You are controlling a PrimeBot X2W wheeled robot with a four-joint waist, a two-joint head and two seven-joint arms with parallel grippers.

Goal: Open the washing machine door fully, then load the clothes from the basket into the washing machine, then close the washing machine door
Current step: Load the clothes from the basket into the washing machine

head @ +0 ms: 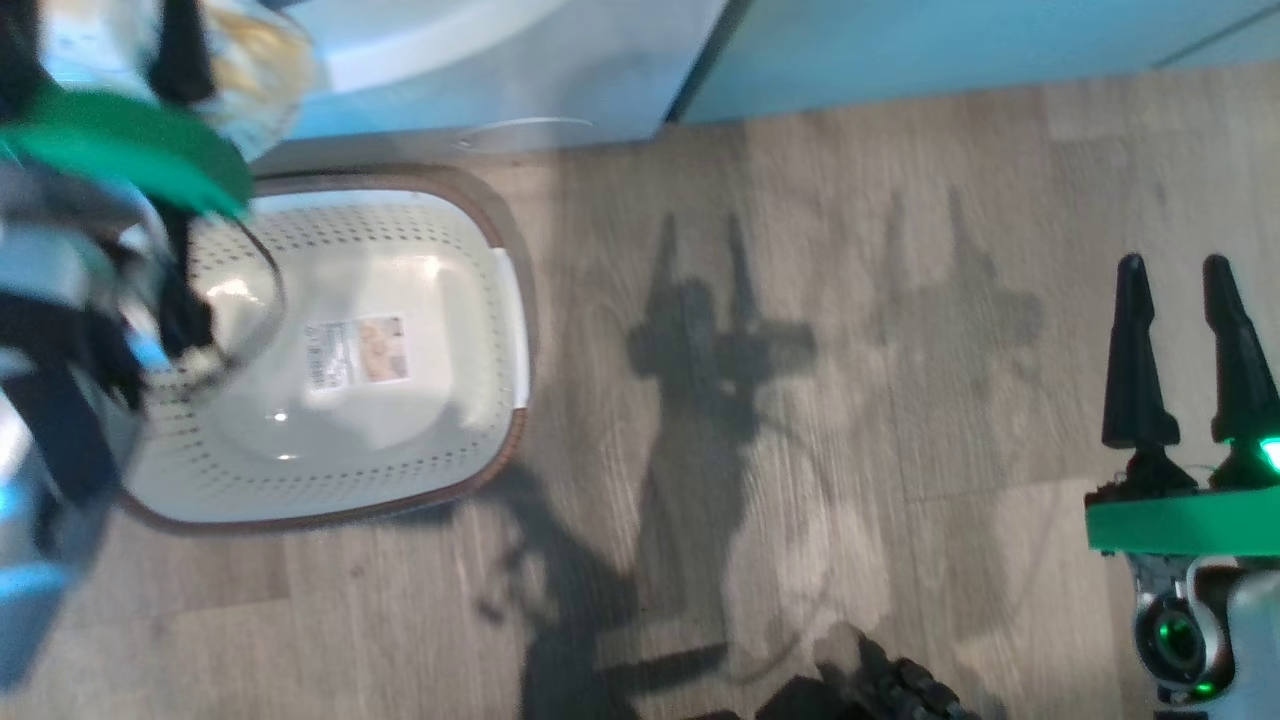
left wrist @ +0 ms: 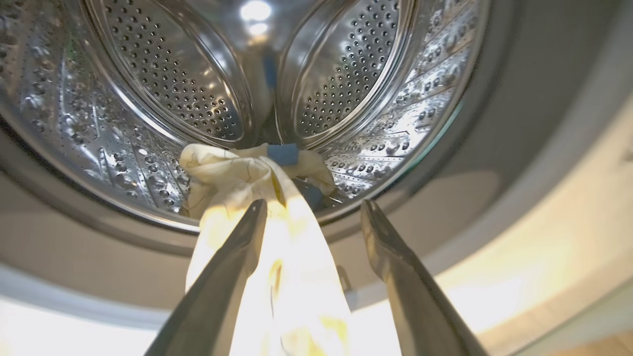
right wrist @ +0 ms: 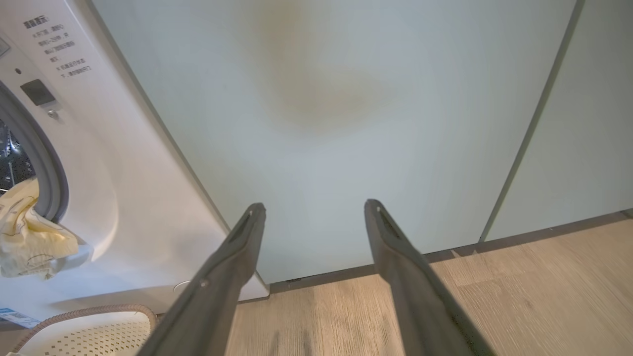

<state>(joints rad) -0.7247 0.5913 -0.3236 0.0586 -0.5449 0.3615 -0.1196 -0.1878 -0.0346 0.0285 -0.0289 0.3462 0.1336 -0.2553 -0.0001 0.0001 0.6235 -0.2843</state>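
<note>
Our left claw is wide so the clothes can slide into the washing machine; our right claw hangs wide, empty.

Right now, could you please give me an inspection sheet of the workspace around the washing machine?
surface: wood floor, robot's shadows on it.
job's things: basket empty; pale yellow garment draped over the drum lip, trailing out of the washing machine; blue cloth piece on it.
clutter: nothing seen.
grippers: left gripper open, garment against one finger; right gripper open, empty.
cables: thin dark cable looping from the left gripper.
surroundings: pale green cabinet doors.
</note>
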